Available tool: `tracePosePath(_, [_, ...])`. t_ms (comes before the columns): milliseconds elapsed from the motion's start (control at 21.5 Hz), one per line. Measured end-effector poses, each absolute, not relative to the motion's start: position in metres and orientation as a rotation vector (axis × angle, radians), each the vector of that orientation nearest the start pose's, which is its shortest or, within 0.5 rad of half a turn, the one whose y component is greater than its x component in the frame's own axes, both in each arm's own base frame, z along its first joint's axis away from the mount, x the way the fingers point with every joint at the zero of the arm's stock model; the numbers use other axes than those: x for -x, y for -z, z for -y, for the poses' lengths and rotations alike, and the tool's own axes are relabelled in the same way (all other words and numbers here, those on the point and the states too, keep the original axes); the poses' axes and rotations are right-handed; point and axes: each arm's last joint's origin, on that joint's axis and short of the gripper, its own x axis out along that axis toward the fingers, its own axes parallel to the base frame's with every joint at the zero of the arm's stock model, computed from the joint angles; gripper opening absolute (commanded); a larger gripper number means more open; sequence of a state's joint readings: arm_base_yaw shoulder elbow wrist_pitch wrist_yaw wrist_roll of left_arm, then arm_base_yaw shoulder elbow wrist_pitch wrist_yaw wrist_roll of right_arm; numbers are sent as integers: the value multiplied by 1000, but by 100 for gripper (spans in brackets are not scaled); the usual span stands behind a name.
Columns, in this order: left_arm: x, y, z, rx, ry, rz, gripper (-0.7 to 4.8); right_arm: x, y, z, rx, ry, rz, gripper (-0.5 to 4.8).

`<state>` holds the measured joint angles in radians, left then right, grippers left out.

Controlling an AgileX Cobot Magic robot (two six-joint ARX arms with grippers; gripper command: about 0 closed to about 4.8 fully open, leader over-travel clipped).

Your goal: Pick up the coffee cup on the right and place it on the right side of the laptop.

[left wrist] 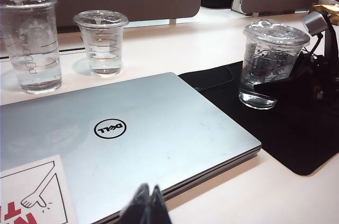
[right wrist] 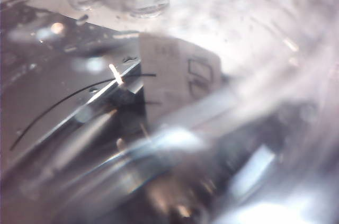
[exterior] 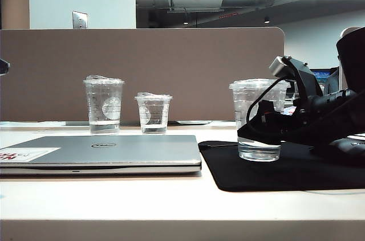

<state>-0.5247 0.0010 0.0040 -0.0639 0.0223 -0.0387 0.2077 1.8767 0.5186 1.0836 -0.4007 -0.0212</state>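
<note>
A closed silver-grey laptop (exterior: 108, 152) lies flat on the pale counter (exterior: 171, 207), its round logo facing up and a white-and-red sticker (exterior: 25, 154) at its near left corner. To its right, touching or just beside its edge, a black mouse pad (exterior: 274, 175) carries the coffee cup (exterior: 258, 118), a clear lidded cup standing upright with a little clear liquid at the bottom. The right gripper (exterior: 268, 130) reaches in from the right of the exterior view, its dark fingers set around the lower half of the cup; whether its jaws press the wall or stand just clear of it cannot be told from these views. The right wrist view is filled by the cup's clear plastic (right wrist: 222, 102), blurred and too close to show more than glints and the laptop's corner behind it. Behind the laptop, near a brown partition (exterior: 142, 70), stand two more clear cups: a taller cup (exterior: 104, 104) at left and a shorter cup (exterior: 153, 113) just to its right, both upright and apart from each other. The left gripper (left wrist: 147, 205) hangs over the laptop's near edge in the left wrist view, its dark jaws drawn together on nothing.
</note>
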Motion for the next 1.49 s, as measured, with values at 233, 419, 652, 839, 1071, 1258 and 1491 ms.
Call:
tracePosePath(233, [-84,-159,49,22,545,-70,-5,-291,-103,-73,-6,-598,-272,479])
tracePosePath(419, [-84,-159,49,22,545,-70,-5,-283,-111,-70,0,-557,-258,479])
tracePosePath(652, [-84,-159,49,22,545,-70,-5,-265,-124,-66,-33,-543,-233,479])
tracePosePath(839, [-84,-159,49,22,545,-71,-5,-248,-125,-62,-59,-533,-253,479])
tracePosePath(1071, [-84,-159,49,22,545,-71,-5,-222,-126,-56,-60,-509,-256,479])
tracePosePath(1258, [-84,-159,49,22,545,-71,-5,-224,-125,-56,-60,-505,-261,479])
tracePosePath(1491, [-84,-159,49,22,545,-71,-5,-228,-123,-57,-60,-506,-268,479])
